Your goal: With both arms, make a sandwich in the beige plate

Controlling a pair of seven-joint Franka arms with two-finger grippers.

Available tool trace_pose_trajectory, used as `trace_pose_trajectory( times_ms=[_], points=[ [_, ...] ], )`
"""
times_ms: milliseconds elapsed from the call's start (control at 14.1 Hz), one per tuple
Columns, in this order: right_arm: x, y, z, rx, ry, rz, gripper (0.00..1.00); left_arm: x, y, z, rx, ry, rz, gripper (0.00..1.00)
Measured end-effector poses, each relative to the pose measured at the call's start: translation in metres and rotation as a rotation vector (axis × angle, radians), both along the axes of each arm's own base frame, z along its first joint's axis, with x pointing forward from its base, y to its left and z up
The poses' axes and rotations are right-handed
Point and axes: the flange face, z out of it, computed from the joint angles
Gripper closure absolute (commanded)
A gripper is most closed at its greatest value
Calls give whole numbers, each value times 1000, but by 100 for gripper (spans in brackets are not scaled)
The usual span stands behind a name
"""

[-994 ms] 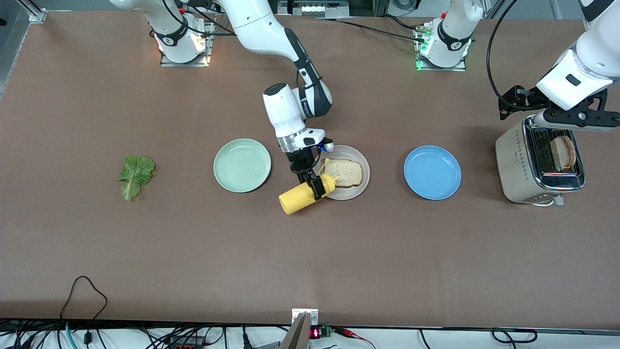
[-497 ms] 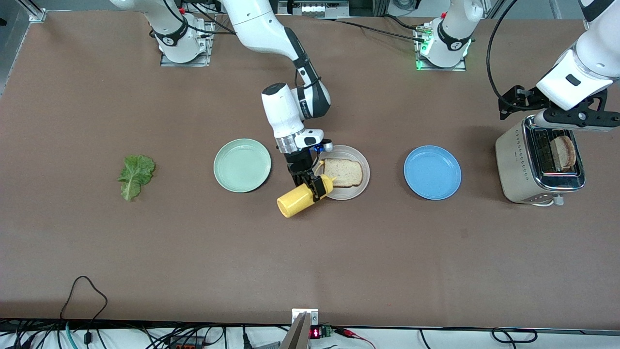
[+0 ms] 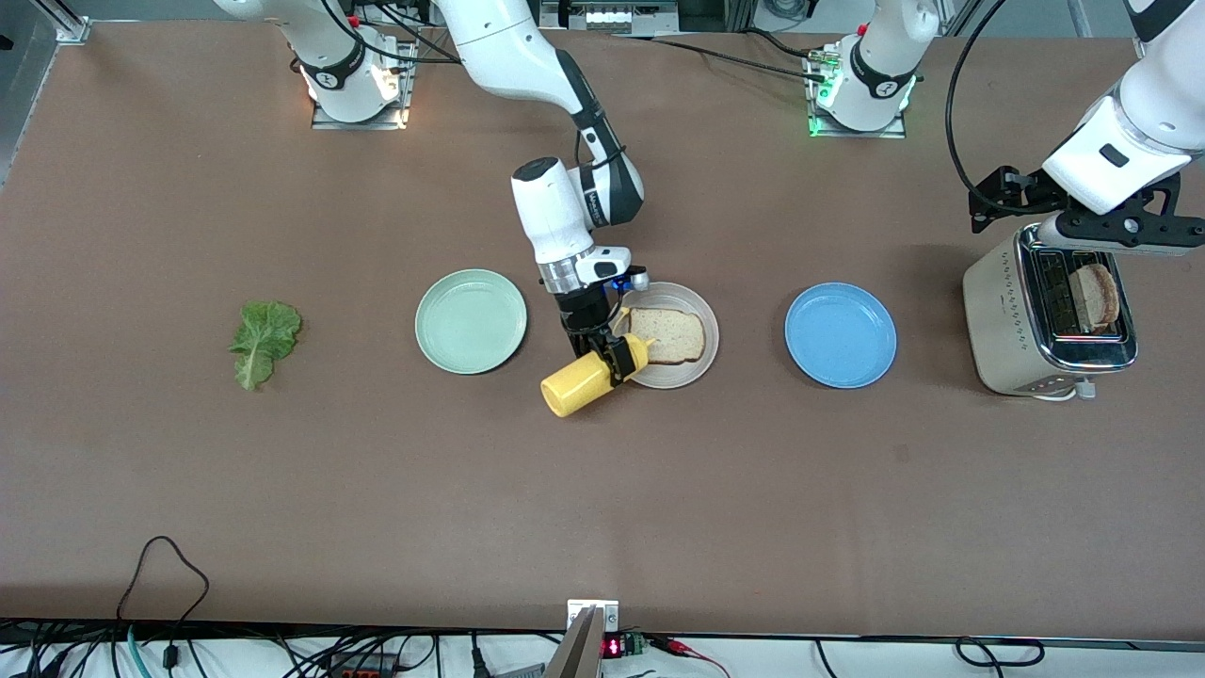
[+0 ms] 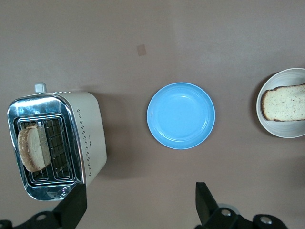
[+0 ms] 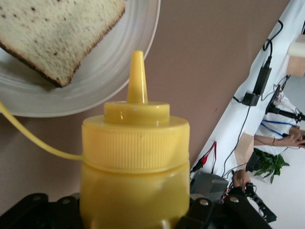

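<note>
While the right gripper [image 3: 614, 363] hangs over the rim of the round beige plate [image 3: 701, 363], its jaws are clamped on a tilted yellow plastic mustard squeeze bottle [image 3: 586, 379], nozzle aimed at the square brown-crusted bread slice [image 3: 666, 336] just ahead, probably to sauce it. Well apart, the crinkled green lettuce leaf [image 3: 265, 341] lies on the brown table [image 3: 602, 508]. The waiting left gripper [image 4: 138, 210], jaws apart, hovers over the steel toaster [image 3: 1047, 325] holding the second bread slice [image 3: 1098, 297].
</note>
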Motion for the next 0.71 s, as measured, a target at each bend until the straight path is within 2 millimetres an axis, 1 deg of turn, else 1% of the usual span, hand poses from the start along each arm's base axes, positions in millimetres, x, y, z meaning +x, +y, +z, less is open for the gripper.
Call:
trace_pose_trajectory(
  times_ms=[213,426,568,710],
  points=[
    [13,-11,12,96,59,-82,79,0,0,0,0,0,0,0],
    [37,-28,36,214,161,-146,78,0,0,0,0,0,0,0],
    [62,-49,63,286,237,-166,78,0,0,0,0,0,0,0],
    [95,-85,94,371,343,-184,78,0,0,0,0,0,0,0]
  ],
)
